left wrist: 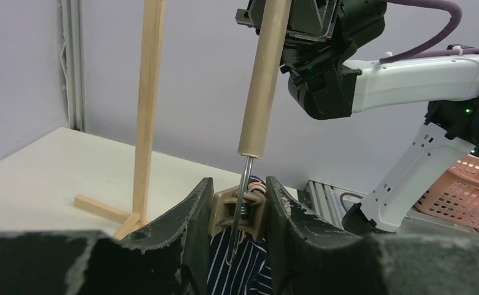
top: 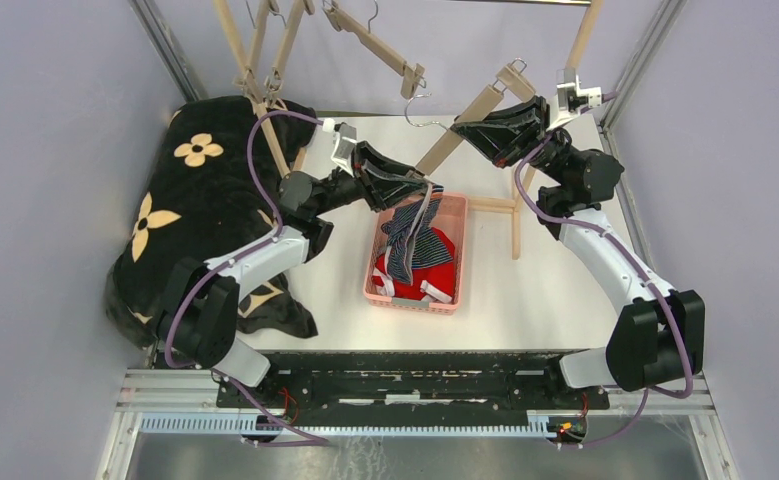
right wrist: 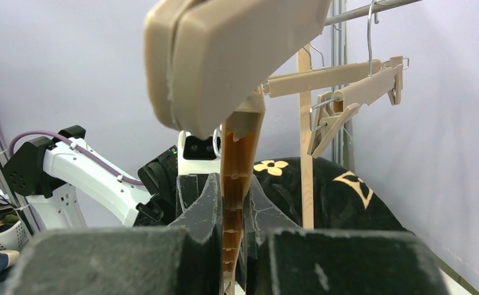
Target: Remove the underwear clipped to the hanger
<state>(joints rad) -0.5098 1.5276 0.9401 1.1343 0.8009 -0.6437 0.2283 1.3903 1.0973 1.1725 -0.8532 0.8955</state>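
Note:
The wooden hanger (top: 462,128) slants down over the pink basket (top: 415,302). My right gripper (top: 477,130) is shut on its bar; in the right wrist view the fingers (right wrist: 203,209) pinch the ribbed tan bar (right wrist: 237,160). My left gripper (top: 417,190) is partly open around the hanger's lower clip (left wrist: 240,209), one jaw on each side of it. Dark blue striped boxers (top: 412,238) hang from that clip into the basket, and they show below the clip (left wrist: 240,270) in the left wrist view. Red briefs (top: 437,268) with a white waistband lie in the basket.
A black blanket with tan flowers (top: 195,200) covers the table's left side. A wooden rack (top: 513,205) stands at the back right. More empty hangers (top: 370,40) hang from a rail at the back. Grey walls close in both sides.

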